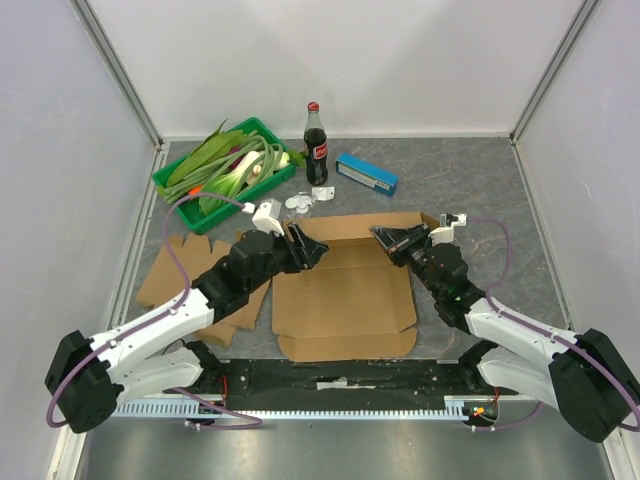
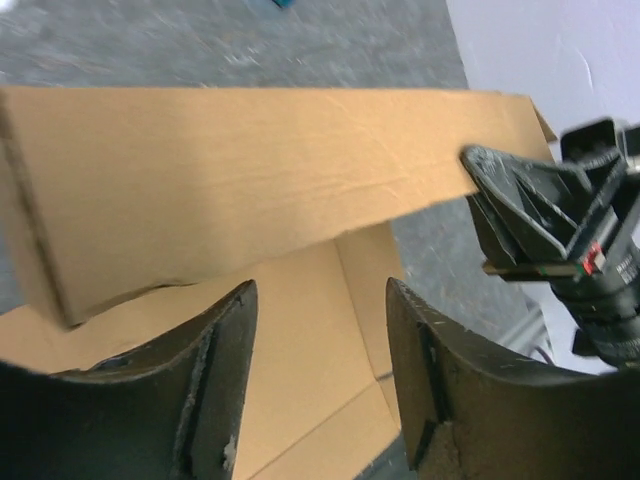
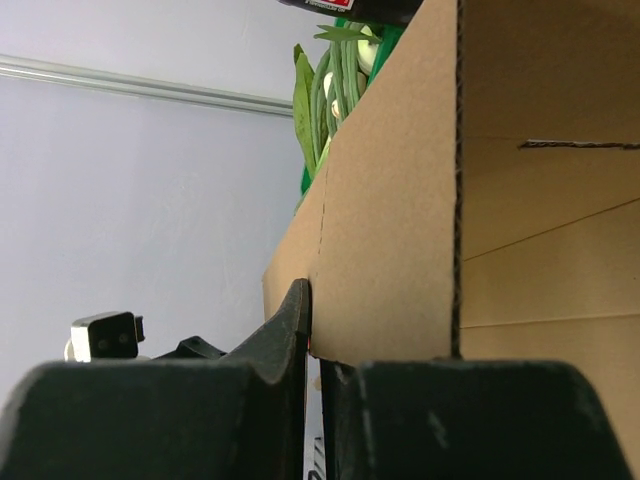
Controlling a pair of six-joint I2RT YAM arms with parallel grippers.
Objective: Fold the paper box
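The paper box (image 1: 345,300) is a brown cardboard blank lying flat in the middle of the table, with its back flap (image 1: 352,228) raised. My right gripper (image 1: 382,237) is at the flap's right end. In the right wrist view that gripper (image 3: 318,350) is shut on the flap's edge (image 3: 390,230). My left gripper (image 1: 316,248) hovers at the flap's left end. In the left wrist view it (image 2: 320,290) stands open with nothing between the fingers, the flap (image 2: 230,180) just beyond them and the box floor (image 2: 310,350) below.
A second cardboard blank (image 1: 165,272) lies under my left arm. At the back stand a green tray (image 1: 178,190) of vegetables, a cola bottle (image 1: 316,145), a blue packet (image 1: 366,172) and some crumpled white bits (image 1: 305,200). White walls enclose the table.
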